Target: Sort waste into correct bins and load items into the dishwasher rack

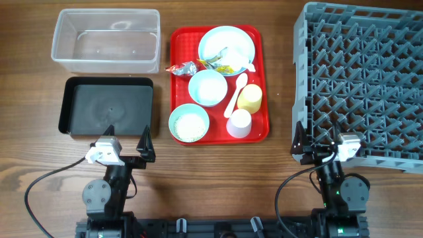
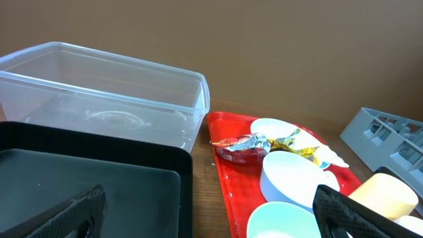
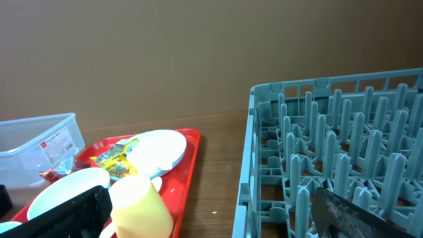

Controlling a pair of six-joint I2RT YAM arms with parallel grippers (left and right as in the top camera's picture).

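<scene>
While both arms wait at the near edge of the wooden counter [image 1: 218, 178], nothing in the task is yet sorted or loaded. The left jaws are spread wide and hold nothing, just in front of the shallow black tray [image 1: 109, 106]. The right jaws are also spread and hold nothing, beside the near left corner of the grey dishwasher rack [image 1: 299, 79], which holds no dishes.

Behind the black tray is a clear plastic tub [image 1: 107, 66], with nothing in it either. Between the bins and the rack lies a flat red tray [image 1: 180, 92], crowded with everything to be handled. At its far end, a pale blue plate [image 1: 218, 41] carries a crumpled white napkin [image 1: 234, 56] and a yellow wrapper [image 1: 218, 64]. A red and silver wrapper [image 1: 182, 67] lies just beside the plate. Nearer are a pale blue bowl [image 1: 207, 87], a white spoon [image 1: 235, 96], a small yellow cup [image 1: 250, 98], a whitish cup [image 1: 239, 123] and a mint green bowl [image 1: 172, 123] holding loose rice [image 1: 190, 124].

The main risk is probably the rice: tilting the mint bowl during a lift would scatter grains over the tray and counter. The crowding is another hazard, since jaws reaching for the spoon could knock either cup. The wrappers look light and springy, so a shallow pinch may let them slip.
</scene>
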